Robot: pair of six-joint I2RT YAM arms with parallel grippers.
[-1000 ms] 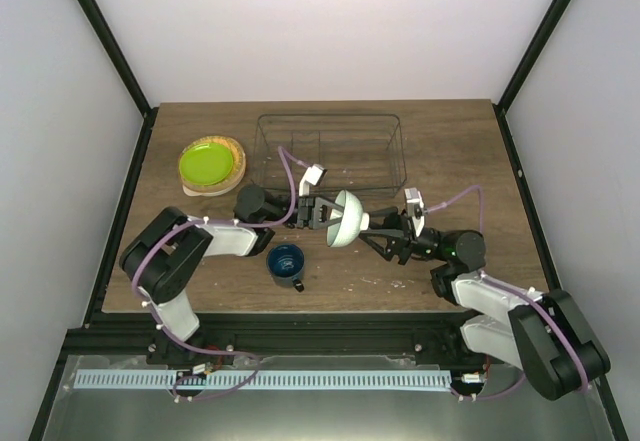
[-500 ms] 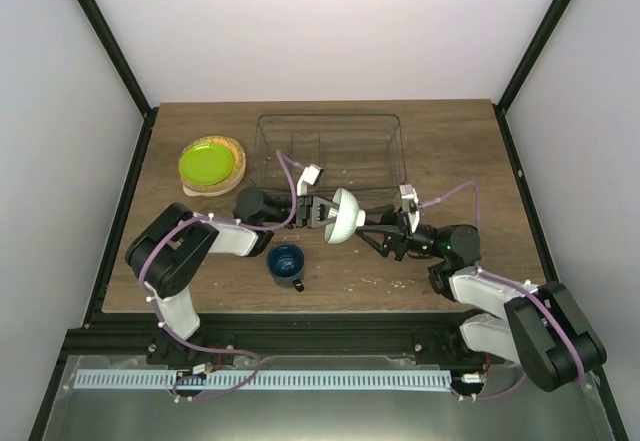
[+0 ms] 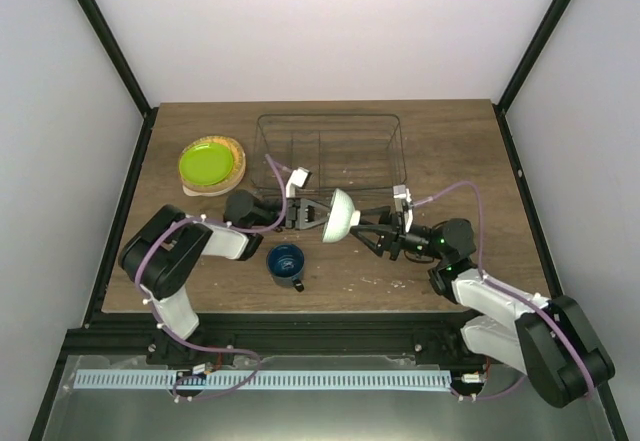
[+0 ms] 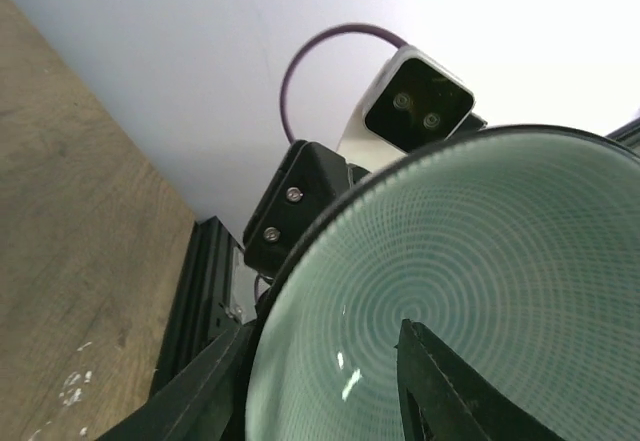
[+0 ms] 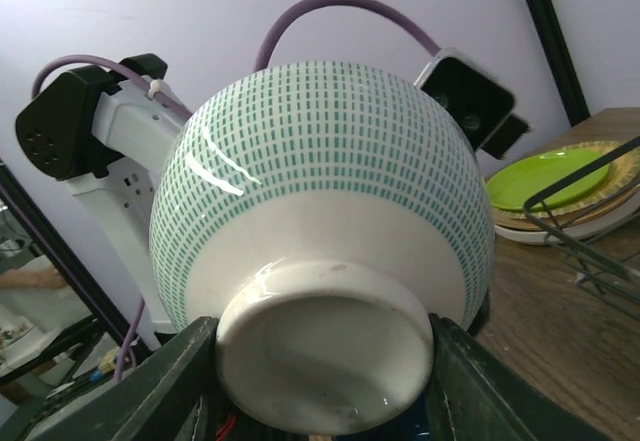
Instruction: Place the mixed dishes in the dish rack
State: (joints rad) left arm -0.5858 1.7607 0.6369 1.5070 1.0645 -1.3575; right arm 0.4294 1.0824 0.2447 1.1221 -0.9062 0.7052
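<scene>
**Mint bowl hangs between two arms**

The left gripper (image 3: 316, 214) is opening around the rim of the pale mint bowl (image 3: 340, 215). The right gripper (image 3: 364, 229) clamps its foot. Glazed and rigid, it is probably slippery and breakable, and the rim or foot-ring suits best. The dish rack (image 3: 330, 118) stands open just beyond both grippers.

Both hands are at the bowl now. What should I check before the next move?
1. Grip of the left hand on the bowl: letting go, the rim still sits between its opening fingers.
2. Grip of the right hand: ok, its fingers clamp the bowl's foot.
3. The bowl is off the table: ok, it is on its side in the air.
4. Room in the rack: ok, no dishes seen inside.
5. The mug is out of the path: ok, it stands on the near side of the bowl, away from the rack.
</scene>
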